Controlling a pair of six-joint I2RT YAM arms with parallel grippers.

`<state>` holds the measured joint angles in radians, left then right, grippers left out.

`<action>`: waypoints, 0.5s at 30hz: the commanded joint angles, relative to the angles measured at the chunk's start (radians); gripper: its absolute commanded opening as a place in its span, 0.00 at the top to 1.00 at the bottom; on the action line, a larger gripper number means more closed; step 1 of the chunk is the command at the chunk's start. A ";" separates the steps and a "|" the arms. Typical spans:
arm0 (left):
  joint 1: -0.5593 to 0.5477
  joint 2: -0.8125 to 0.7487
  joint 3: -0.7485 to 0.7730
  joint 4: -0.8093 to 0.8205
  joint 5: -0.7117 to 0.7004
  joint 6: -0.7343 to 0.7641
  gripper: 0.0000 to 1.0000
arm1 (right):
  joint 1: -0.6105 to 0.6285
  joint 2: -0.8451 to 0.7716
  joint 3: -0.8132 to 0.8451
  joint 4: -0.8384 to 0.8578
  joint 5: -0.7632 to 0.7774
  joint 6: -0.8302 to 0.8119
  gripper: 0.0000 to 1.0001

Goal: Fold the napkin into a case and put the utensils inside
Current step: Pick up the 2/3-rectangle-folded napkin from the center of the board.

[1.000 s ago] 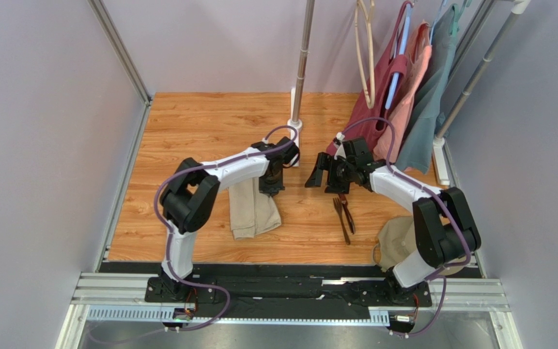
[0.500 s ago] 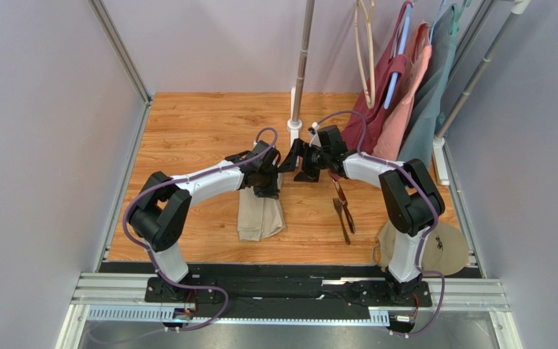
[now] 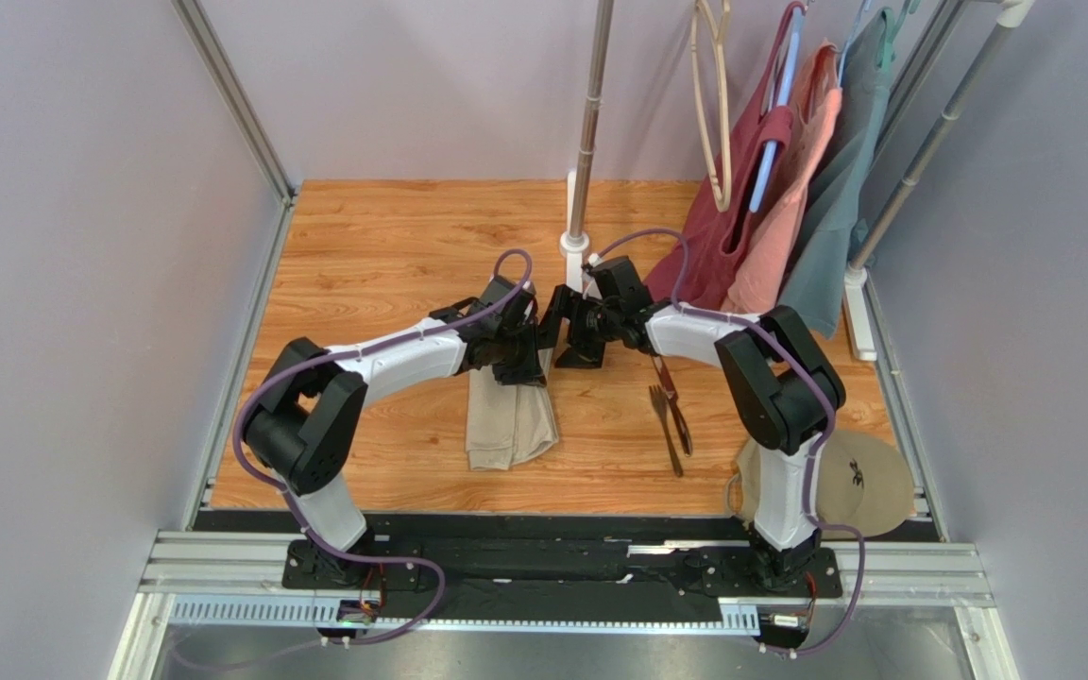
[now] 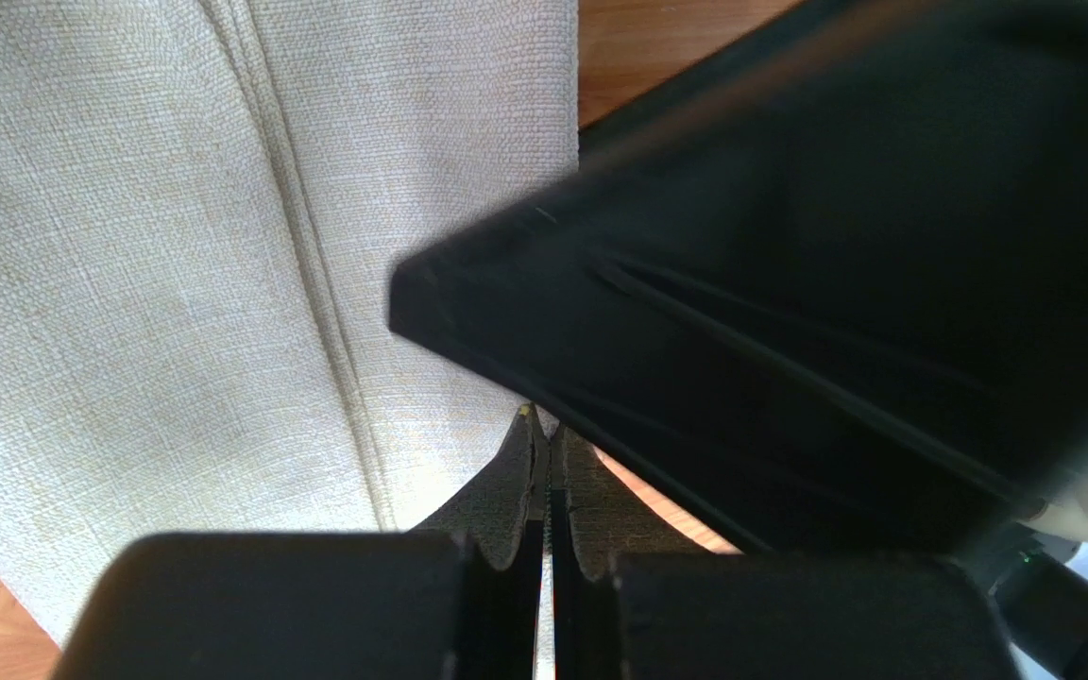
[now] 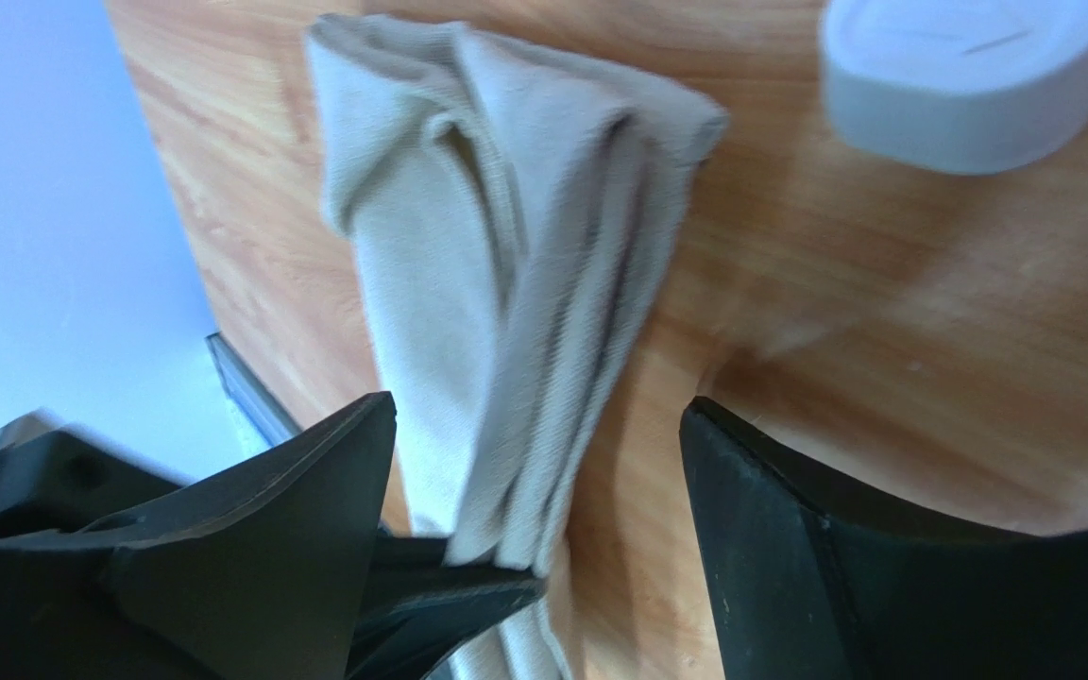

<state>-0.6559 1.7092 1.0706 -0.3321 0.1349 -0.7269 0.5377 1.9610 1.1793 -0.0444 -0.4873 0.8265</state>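
Napkin [image 3: 510, 418], soft beige-tan cloth folded narrow on wooden desk [image 3: 365, 255], right edge clenched in left claw [image 3: 526, 371]; right claw [image 3: 558, 337], spread wide, has swung over beside it, presumably to open its mouth.

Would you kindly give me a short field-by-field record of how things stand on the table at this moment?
Cloth: beige-tan cloth napkin, folded into a narrow oblong, lying on the wooden table
Left arm: left gripper shut on the napkin's right edge
Right arm: right gripper open, close beside the left one, holding nothing
Cutlery: dark brown metallic utensils lying on the table to the right of the napkin, apart from it
Task state: utensils not yet inside
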 commanded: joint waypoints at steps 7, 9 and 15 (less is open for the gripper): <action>0.002 -0.069 -0.032 0.087 0.054 0.026 1.00 | 0.014 0.133 0.183 -0.049 0.062 -0.017 0.38; 0.001 -0.071 -0.037 0.093 0.058 0.032 1.00 | 0.019 0.156 0.221 -0.089 0.078 -0.024 0.42; 0.002 -0.076 -0.040 0.108 0.074 0.053 1.00 | 0.067 0.160 0.285 -0.258 0.232 -0.087 0.58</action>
<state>-0.6556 1.6772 1.0348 -0.2852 0.1757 -0.7090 0.5644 2.1120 1.3975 -0.1776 -0.3763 0.8017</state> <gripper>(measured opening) 0.008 0.457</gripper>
